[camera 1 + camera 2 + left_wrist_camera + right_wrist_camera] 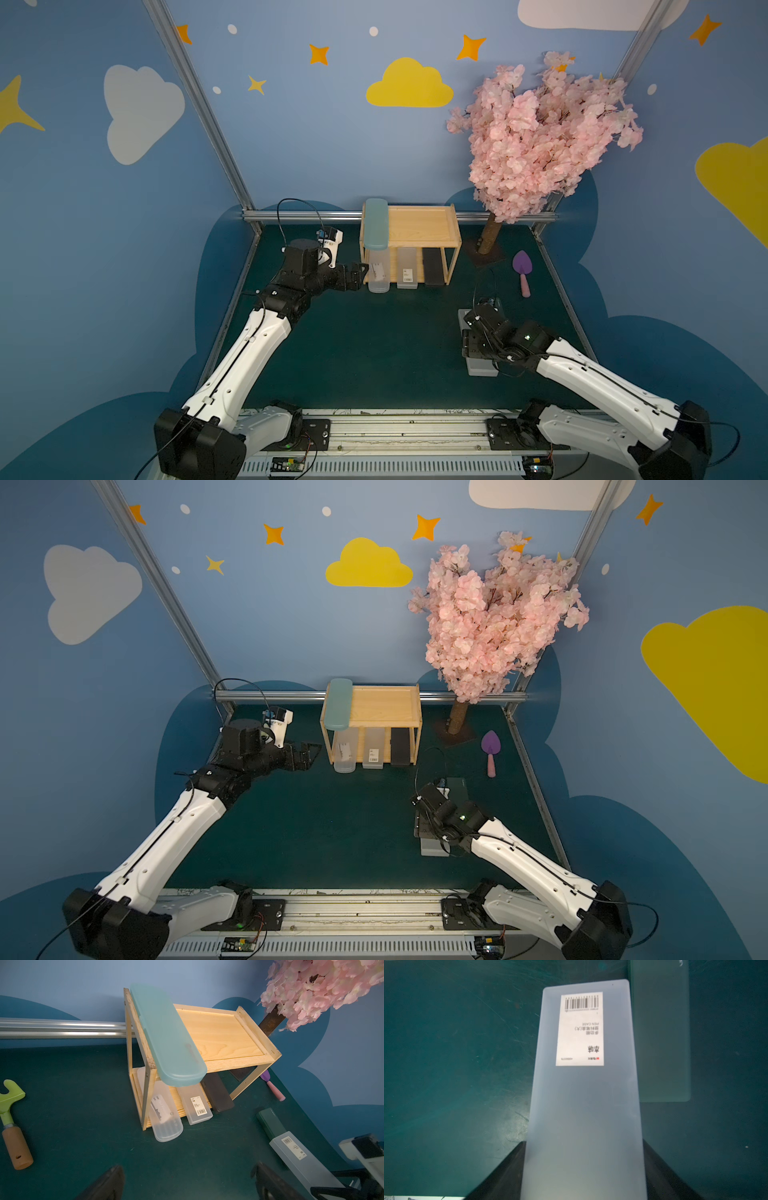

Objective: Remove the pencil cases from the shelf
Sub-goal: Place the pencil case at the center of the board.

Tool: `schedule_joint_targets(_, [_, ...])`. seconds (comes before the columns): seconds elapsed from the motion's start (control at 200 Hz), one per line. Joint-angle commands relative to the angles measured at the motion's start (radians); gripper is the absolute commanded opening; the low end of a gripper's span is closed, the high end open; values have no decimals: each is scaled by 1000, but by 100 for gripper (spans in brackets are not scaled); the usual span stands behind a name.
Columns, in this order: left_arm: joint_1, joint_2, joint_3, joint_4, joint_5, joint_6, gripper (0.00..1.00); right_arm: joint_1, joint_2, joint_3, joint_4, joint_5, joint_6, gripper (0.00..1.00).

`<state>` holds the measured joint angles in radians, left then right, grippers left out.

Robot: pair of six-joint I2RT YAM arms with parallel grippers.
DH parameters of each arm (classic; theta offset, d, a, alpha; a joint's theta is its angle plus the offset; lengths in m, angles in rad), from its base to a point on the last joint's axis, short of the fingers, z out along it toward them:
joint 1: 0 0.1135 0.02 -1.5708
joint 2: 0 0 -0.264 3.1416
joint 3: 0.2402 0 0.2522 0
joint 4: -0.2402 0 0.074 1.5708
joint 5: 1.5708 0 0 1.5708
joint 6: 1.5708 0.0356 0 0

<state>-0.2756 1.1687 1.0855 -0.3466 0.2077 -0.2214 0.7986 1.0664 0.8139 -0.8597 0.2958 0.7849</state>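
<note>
The wooden shelf [428,226] stands at the back of the table. A light teal pencil case [376,224] lies along the left edge of its upper board. On the lower board lie a clear round-ended case [379,274], a frosted labelled case [406,272] and a black case [433,270]. My left gripper [360,272] hangs open just left of the shelf's lower tier, with nothing between its fingers [108,1184]. My right gripper [583,1178] is shut on a second frosted barcode case [583,1095], low over the table at the right. A dark green case [457,789] lies beside it.
A pink blossom tree [540,137] stands right of the shelf on a dark base. A purple toy shovel [521,270] lies near the right wall. A green toy rake [10,1109] lies left of the left gripper. A metal rail [299,216] runs along the back.
</note>
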Motion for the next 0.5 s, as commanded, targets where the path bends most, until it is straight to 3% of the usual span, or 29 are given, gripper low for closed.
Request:
schedule_joint_targets(0.0, [-4, -8, -11, 19, -10, -4, 100, -22, 57, -5, 123, -23, 32, 69])
schedule_joint_targets(0.18, [-5, 1, -21, 23, -20, 0, 100, -44, 210, -4, 138, -47, 56, 69])
schedule_joint_targets(0.496, [-5, 20, -29, 27, -33, 10, 100, -126, 408, 11, 223, -186, -52, 70])
